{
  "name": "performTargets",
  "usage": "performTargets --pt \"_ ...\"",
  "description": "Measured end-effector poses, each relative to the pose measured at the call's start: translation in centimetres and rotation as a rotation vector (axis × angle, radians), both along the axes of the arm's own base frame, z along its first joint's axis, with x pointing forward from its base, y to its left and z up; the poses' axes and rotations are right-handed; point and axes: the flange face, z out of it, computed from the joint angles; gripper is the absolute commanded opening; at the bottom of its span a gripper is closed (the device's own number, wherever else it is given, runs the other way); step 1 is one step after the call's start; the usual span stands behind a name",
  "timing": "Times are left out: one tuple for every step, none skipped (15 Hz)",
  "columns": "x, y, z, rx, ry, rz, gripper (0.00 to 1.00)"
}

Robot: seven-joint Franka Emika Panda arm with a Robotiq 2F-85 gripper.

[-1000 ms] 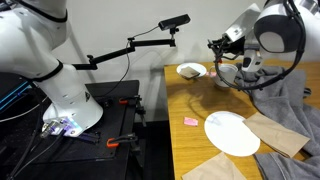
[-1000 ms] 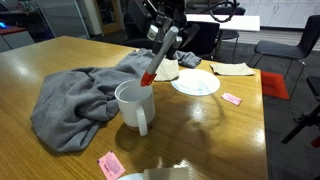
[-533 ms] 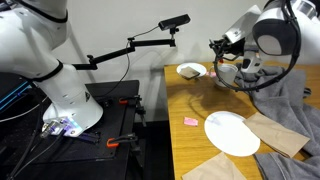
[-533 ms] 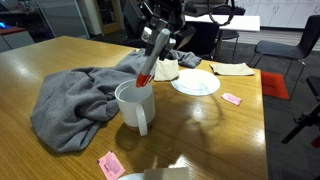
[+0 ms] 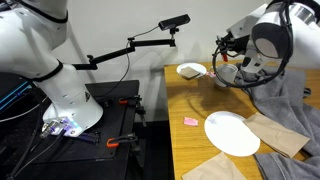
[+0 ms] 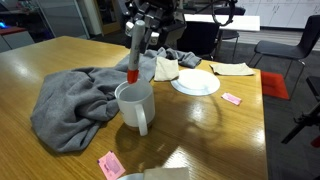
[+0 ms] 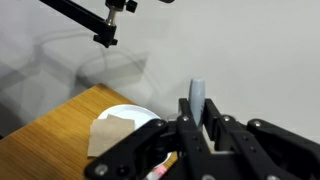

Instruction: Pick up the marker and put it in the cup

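Marker: off the counter, held nearly upright with the red end down. It hangs just above the cup, and its tip is clear of the rim.

Tip position: it reads as over the part of the opening on the cloth side, not the middle. Depth along the camera line cannot be judged from this exterior view.

Gripper: jaws clenched on the marker's upper part. In the wrist view the marker's pale grey end pokes up between the fingers, and the red end is hidden.

Cup: upright on the counter, with the handle turned toward the camera.

Surroundings: a grey cloth lies just beside the cup. A white plate sits farther off, and a pink note lies to the right of it.

Step in hand (judgement): pick-up and carry are done, and you are lining up for the drop. The marker is not yet in the cup.

Next move (judgement):
- Shift the tip toward the centre of the opening. Check it in both exterior views if you can, since one view alone leaves depth unclear.
- Lower straight down until the red end is below the rim.
- Only then open the jaws.

Risks (judgement): releasing from this height with the tip near the rim risks the marker glancing off onto the cloth. Keep the descent vertical so the fingers do not nudge the cup.
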Motion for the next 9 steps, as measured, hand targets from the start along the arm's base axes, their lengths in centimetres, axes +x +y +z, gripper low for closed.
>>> performTargets --pt "0.1 0.0 0.0 0.0 0.021 -0.012 0.05" --pt "0.1 -0.1 0.0 0.001 0.041 -0.023 0.05" --pt "0.1 -0.1 -0.1 0.0 0.062 -0.034 0.05" --pt "0.2 -0.2 -0.2 0.0 0.083 -0.044 0.05" --pt "0.2 -0.3 -0.4 -0.002 0.107 -0.055 0.05" --pt "0.2 -0.4 -0.5 -0.003 0.129 -0.065 0.05" --pt "0.2 -0.5 -0.7 -0.006 0.147 -0.073 0.05" --pt "0.2 -0.7 -1.0 -0.007 0.161 -0.08 0.05" --pt "0.2 -0.9 -1.2 -0.009 0.176 -0.088 0.05"
